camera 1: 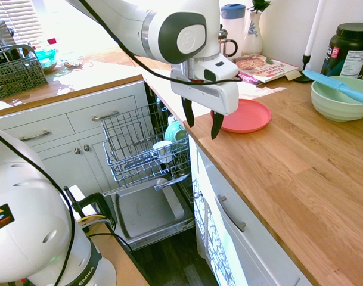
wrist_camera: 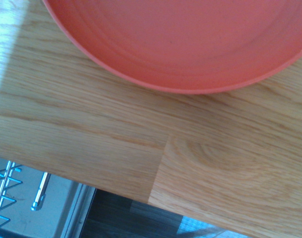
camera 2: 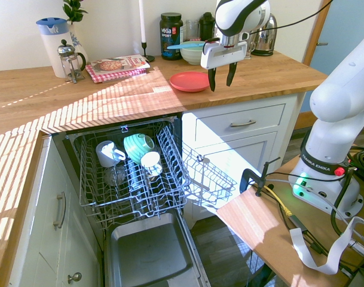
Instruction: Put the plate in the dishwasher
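Note:
The coral-red plate (camera 1: 245,116) (camera 2: 189,81) lies flat on the wooden counter near its front edge, above the open dishwasher (camera 2: 149,251). My gripper (camera 1: 202,126) (camera 2: 221,79) hangs open and empty just above the counter edge, beside the plate's near rim and not touching it. In the wrist view the plate (wrist_camera: 180,39) fills one side, with bare wood and the counter edge beyond it. The dishwasher's door (camera 1: 145,208) is dropped down and its wire rack (camera 1: 139,146) (camera 2: 134,179) is pulled out.
Several cups and a teal mug (camera 2: 138,146) sit in the rack. On the counter stand a pale green bowl (camera 1: 341,100) with a blue utensil, a magazine (camera 2: 117,66), a French press (camera 2: 71,60) and a black jar (camera 2: 171,36). A cutlery basket (camera 1: 17,72) sits across the gap.

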Controlling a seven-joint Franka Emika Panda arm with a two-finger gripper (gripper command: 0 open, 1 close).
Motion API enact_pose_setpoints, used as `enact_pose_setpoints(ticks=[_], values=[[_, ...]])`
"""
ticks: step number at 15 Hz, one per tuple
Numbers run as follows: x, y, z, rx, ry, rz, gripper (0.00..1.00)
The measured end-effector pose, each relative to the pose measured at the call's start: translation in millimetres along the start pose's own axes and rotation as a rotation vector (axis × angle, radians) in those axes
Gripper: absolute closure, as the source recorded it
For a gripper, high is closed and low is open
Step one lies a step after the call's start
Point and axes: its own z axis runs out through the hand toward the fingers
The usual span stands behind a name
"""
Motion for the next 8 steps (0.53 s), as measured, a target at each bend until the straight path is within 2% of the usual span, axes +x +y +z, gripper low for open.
enact_pose_setpoints(ticks=[4, 8], values=[[21, 14, -4, 0.044, 0.008, 0.039, 0.00], [71, 32, 4, 0.202, 0.019, 0.133, 0.00]])
